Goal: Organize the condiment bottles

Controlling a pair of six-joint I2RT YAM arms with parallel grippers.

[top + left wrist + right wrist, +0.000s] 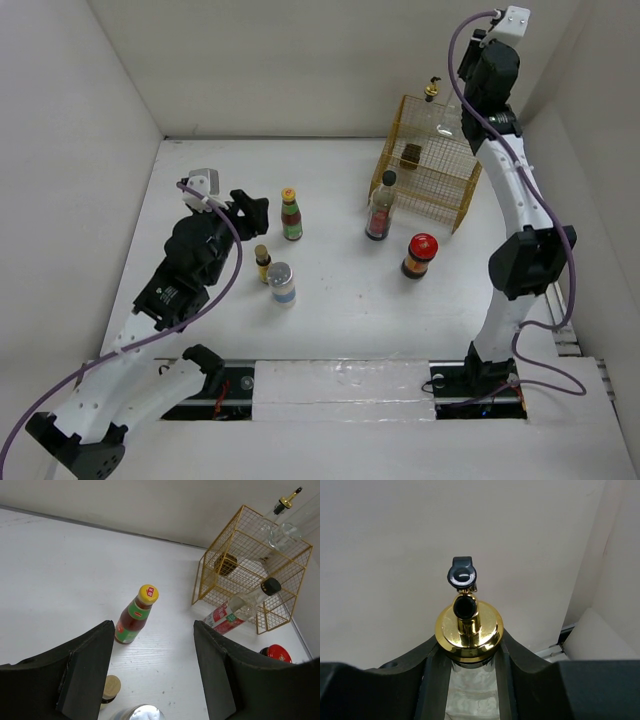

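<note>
**Top view.** Logged upright on the white counter [340, 330]:
- yellow-capped red sauce bottle with green label [291, 215], centre-left
- tiny gold-capped bottle [263, 262] and grey-lidded shaker with pale blue band [282, 283], just beside each other, nearer the arm bases
- black-capped bottle with red label [380, 208], just beside the front corner of the yellow wire basket [425, 190]
- red-lidded dark jar [420, 255], near that bottle, to its right

Inside the basket, a small dark-and-gold item [410, 155] (kind not discernible). Left hand [250, 212] high over the counter, left of the sauce bottle, touching nothing. Right hand [458, 105] raised at the basket's far side, clamped on a clear glass cruet with gold pour spout [445, 122].

**Left wrist view.** Black fingers [90, 670] moderately parted, nothing between them. Sauce bottle [136, 616] ahead. Gold-capped bottle [111, 687] and shaker lid [137, 713] at the lower edge. Cruet [282, 530] seen at the basket's upper far corner (clearance from the rim cannot be told).

**Right wrist view.** Fingers [432, 652] closed on both sides of the cruet's neck, directly under the gold collar [469, 630]. Spout pointing up, its black cap flipped open.
</note>
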